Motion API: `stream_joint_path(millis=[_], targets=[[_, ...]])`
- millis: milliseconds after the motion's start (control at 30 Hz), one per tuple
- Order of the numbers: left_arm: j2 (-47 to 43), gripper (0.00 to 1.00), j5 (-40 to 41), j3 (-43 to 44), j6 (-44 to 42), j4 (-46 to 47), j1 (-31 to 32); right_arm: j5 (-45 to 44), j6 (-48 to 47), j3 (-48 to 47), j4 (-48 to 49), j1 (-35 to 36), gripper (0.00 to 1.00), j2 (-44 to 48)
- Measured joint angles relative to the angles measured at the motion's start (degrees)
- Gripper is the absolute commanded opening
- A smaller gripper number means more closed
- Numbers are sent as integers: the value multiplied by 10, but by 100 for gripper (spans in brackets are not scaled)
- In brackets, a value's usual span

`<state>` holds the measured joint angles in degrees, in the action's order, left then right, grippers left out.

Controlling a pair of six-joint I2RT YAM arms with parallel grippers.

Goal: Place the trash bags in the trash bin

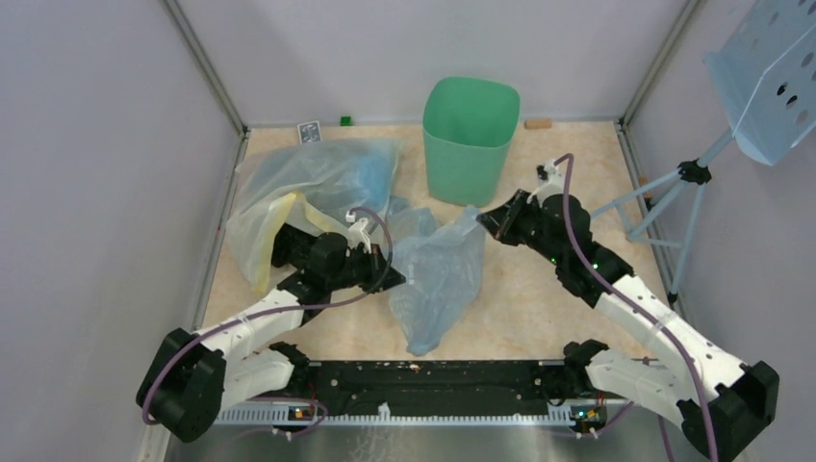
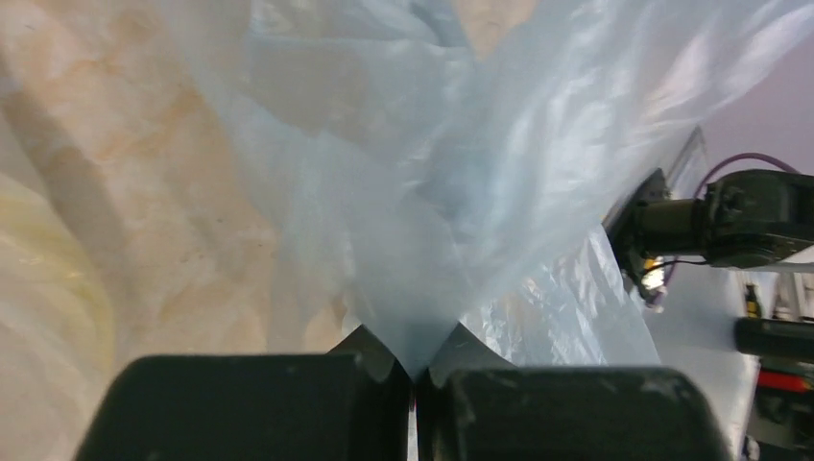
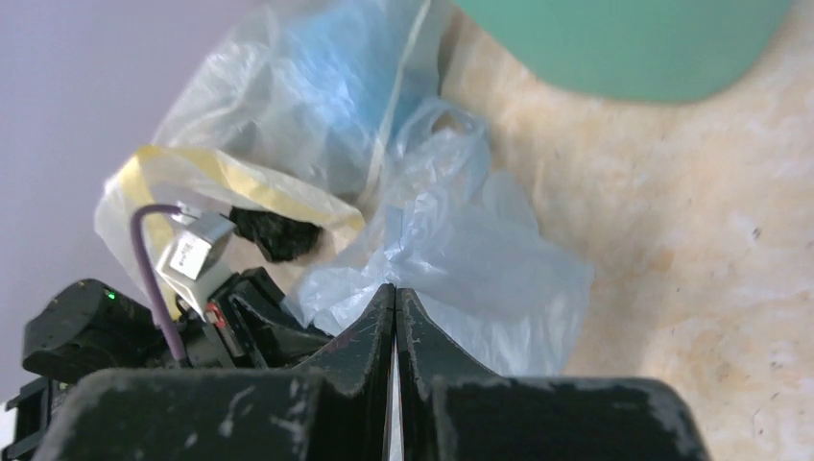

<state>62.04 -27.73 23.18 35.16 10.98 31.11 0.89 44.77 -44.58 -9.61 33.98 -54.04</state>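
Observation:
The light-blue trash bag (image 1: 438, 274) lies crumpled on the table between my two arms, its upper right corner pulled up. My left gripper (image 1: 395, 272) is shut on its left edge; in the left wrist view the film (image 2: 461, 192) fans out from the closed jaws of this gripper (image 2: 415, 370). My right gripper (image 1: 484, 221) is shut at the bag's raised corner. In the right wrist view the bag (image 3: 480, 259) spreads just beyond the closed tips of the right gripper (image 3: 395, 293). The mint-green trash bin (image 1: 470, 144) stands upright behind the bag and also shows in the right wrist view (image 3: 624, 48).
A bigger clear bag with yellow tint (image 1: 298, 192) lies at the back left, touching the left arm. A tripod (image 1: 674, 183) with a light-blue perforated panel (image 1: 770, 77) stands at the right. A small card (image 1: 309, 131), a green block (image 1: 344, 120) and a wooden block (image 1: 538, 123) sit along the back wall.

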Motion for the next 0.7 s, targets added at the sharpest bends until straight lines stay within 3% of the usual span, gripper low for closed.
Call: stream_joint_path(millis=[167,400,533,700], targets=[[-17,0,24,20,-44,-52,0,-33,-52,-44,-21,0,0,38],[26,0,20,68,-86,-107,0,-72,-110,-49,-41,0,0,77],[28,0,9,74,-94,-119,0,-93,-141,-51,-56,0,35,100],[23,0,-6,78,-82,-120,0,-73,-172,-54,-95,0,48,93]])
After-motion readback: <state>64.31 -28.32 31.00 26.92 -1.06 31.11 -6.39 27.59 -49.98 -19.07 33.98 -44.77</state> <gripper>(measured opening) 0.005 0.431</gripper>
